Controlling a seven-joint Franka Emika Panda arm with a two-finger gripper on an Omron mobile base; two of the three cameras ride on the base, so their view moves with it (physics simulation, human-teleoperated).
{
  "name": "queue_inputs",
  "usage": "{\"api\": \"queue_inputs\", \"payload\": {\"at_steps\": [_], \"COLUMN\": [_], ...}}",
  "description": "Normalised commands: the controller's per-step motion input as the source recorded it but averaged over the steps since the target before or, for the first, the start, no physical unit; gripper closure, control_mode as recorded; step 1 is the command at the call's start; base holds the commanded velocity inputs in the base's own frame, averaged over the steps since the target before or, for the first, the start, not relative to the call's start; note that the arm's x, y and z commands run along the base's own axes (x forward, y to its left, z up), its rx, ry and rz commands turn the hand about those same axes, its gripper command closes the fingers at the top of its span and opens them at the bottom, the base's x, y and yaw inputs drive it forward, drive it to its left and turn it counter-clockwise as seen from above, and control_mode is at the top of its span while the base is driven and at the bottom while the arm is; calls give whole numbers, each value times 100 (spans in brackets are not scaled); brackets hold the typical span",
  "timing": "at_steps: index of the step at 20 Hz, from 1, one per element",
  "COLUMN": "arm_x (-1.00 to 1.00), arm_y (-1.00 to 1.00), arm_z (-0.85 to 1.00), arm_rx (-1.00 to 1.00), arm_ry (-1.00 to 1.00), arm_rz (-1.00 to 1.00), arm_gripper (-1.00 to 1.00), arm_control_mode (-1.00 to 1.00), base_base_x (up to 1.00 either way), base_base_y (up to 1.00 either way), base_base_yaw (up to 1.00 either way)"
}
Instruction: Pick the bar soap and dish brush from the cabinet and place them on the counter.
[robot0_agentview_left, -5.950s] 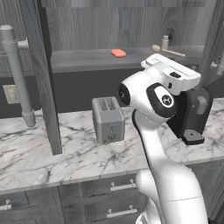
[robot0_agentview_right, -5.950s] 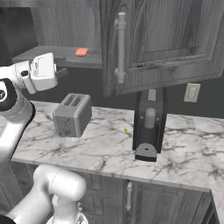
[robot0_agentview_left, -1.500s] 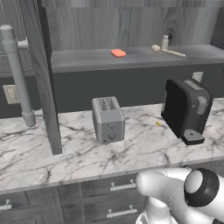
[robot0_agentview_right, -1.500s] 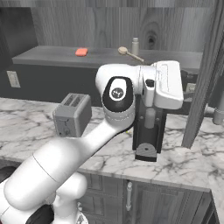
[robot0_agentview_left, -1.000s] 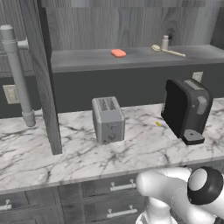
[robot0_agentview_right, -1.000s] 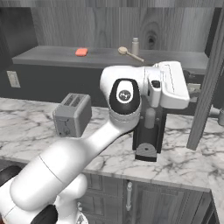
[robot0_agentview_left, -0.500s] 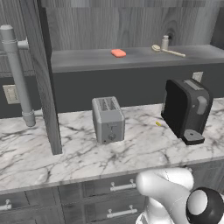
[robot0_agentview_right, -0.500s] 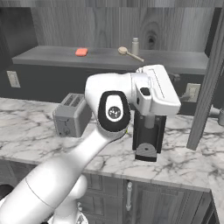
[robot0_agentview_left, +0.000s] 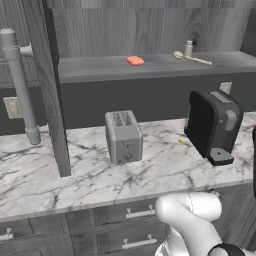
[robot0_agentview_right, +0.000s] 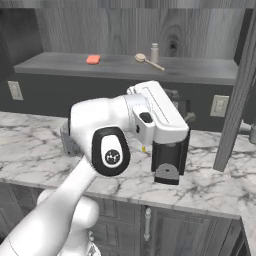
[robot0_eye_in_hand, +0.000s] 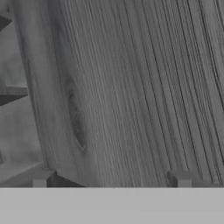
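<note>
Pincer (robot0_eye_in_hand: 111, 178) jaws stand wide apart, empty, the two tips at the bottom of the hand view facing grey wood grain close up. On the cabinet (robot0_agentview_left: 150, 67) shelf, the bar soap (robot0_agentview_left: 135, 61) lies near the middle and the dish brush (robot0_agentview_left: 190, 58) nearer the right end, just beside a small bottle (robot0_agentview_left: 188, 48). Below, on the counter (robot0_agentview_left: 75, 175), a toaster (robot0_agentview_left: 123, 137) stands mid-worktop and a black coffee machine (robot0_agentview_left: 212, 125) near the right edge.
</note>
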Motion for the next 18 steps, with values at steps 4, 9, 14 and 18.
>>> {"api": "queue_inputs", "payload": {"at_steps": [4,9,14,18], "arm_x": [-23,-24,-24,-20], "arm_y": [59,58,53,48], "arm_z": [0,3,10,20], "arm_rx": [0,0,0,0], "arm_ry": [0,0,0,1], "arm_rz": [23,22,20,18], "arm_gripper": [-100,-100,-100,-100], "arm_control_mode": [-100,-100,-100,-100], "base_base_x": [0,0,0,0], "base_base_y": [0,0,0,0], "base_base_yaw": [0,0,0,0]}}
